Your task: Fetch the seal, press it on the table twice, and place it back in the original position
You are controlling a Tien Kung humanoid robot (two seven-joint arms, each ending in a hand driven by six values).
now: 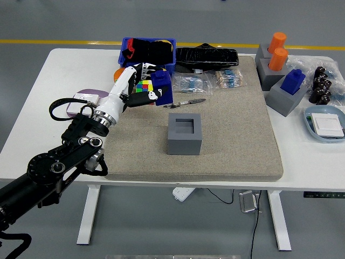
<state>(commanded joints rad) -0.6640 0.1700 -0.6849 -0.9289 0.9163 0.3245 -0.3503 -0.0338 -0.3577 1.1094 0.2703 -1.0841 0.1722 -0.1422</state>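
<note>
My left hand (pixel 144 89) is shut on the blue seal (pixel 160 87) and holds it in the air, up and to the left of its grey holder block (pixel 184 133). The holder stands on the grey mat (pixel 237 135) with its square socket empty. The lifted seal is in front of the two colour cubes (pixel 141 89) and the fruit behind it. My right arm is out of view.
A blue bin (pixel 147 52) and a black bag (pixel 207 56) stand at the back. Packets (pixel 194 83) and a pen (pixel 188 102) lie on the mat. More grey holders with orange (pixel 277 53) and blue (pixel 292 82) seals stand at right, with a white tray (pixel 325 124). A purple plate (pixel 81 102) lies at left.
</note>
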